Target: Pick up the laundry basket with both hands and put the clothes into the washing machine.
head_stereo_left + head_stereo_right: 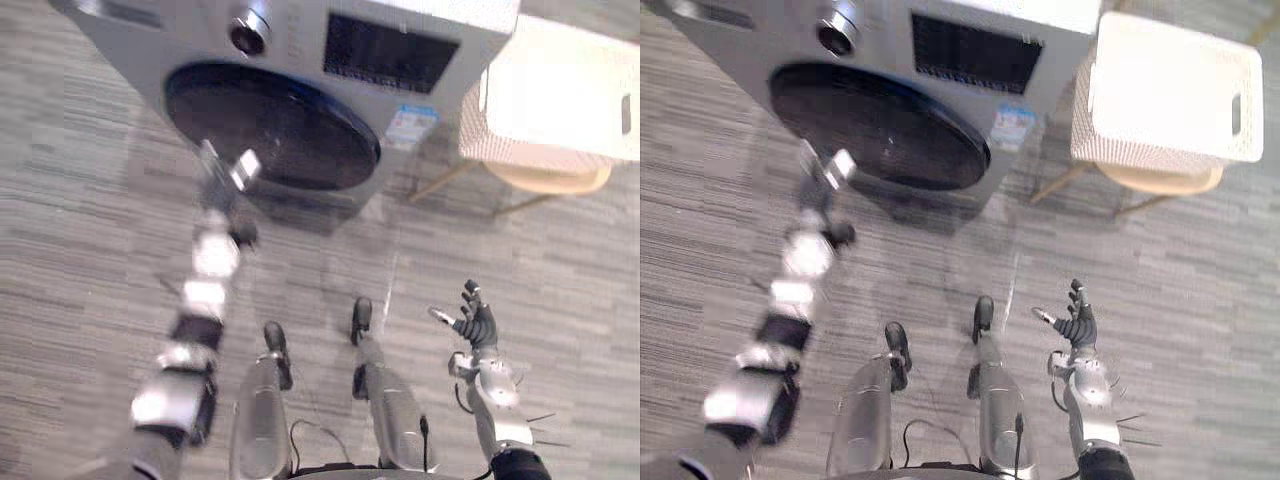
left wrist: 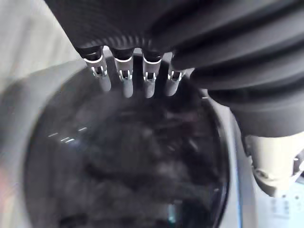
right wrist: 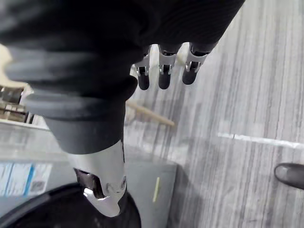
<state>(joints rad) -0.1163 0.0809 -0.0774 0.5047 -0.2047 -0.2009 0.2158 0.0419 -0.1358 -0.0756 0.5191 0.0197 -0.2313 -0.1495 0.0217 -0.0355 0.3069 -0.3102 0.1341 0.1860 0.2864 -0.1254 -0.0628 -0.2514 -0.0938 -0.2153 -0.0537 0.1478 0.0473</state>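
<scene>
**Washing machine** (image 1: 300,60): front-loader standing on the grey plank floor (image 1: 90,250). Its round dark door (image 1: 290,130) looks flush with the front. Through the glass, the left wrist view shows dim dark shapes; whether they are clothes, you cannot tell.

**Laundry basket** (image 1: 1160,90): white and perforated, sitting on a wooden stool (image 1: 1165,180) just beside the machine's right side. No hand is on it, and no clothes can be made out in it.

**Left hand** (image 1: 222,185): arm stretched out to the door's lower left rim, fingers (image 2: 126,83) straight and apart, gripping nothing.

**Right hand** (image 1: 477,322): low over the floor and well apart from the basket, fingers spread, empty.

**Stage**: this fits a door awaiting opening for a load, or one shut on a load.

**Handling**: keep the left fingertips on the door's rim, not its glass. Keep the right arm clear of the stool.
</scene>
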